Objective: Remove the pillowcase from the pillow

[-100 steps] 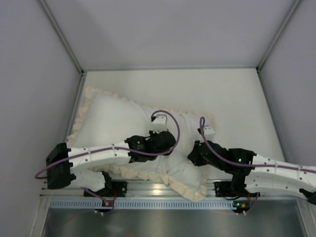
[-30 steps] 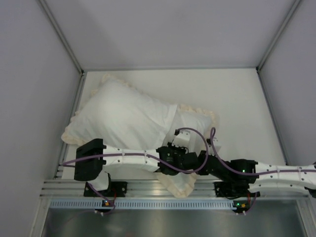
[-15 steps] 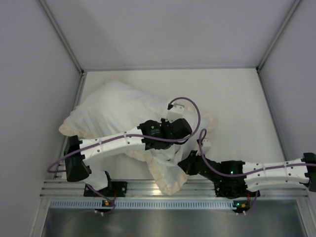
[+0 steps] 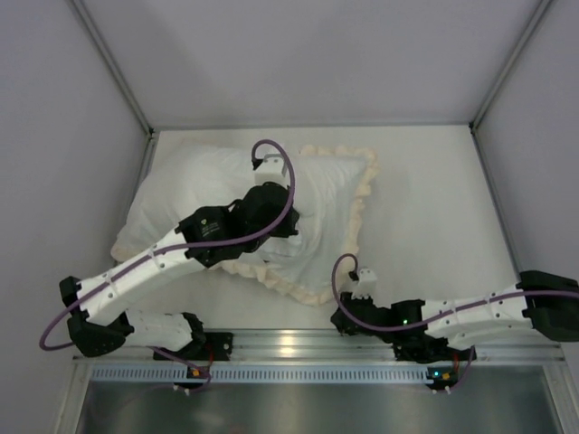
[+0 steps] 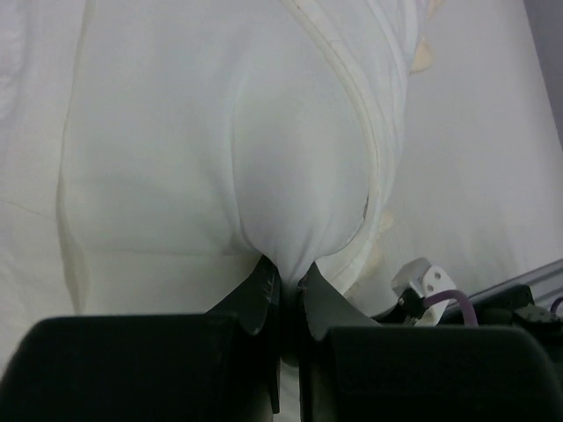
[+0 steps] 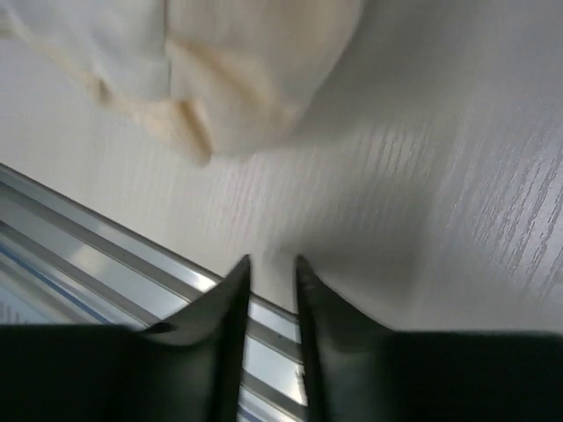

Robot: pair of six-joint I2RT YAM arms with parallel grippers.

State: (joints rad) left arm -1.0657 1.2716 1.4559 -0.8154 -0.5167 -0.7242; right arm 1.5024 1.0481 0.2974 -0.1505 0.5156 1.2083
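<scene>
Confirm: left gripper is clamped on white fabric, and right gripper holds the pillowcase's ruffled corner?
Half right. The right gripper holds nothing: the right wrist view shows its jaws slightly apart over bare table, with the pillowcase and its ruffled corner lying ahead, untouched. The left gripper is indeed clamped on white fabric.

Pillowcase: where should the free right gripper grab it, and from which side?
Grip the pillowcase's cream ruffled corner nearest the rail, coming from the near right. That frill sticks out thin and loose over the table, facing the right gripper, away from the left gripper's pinch.
</scene>
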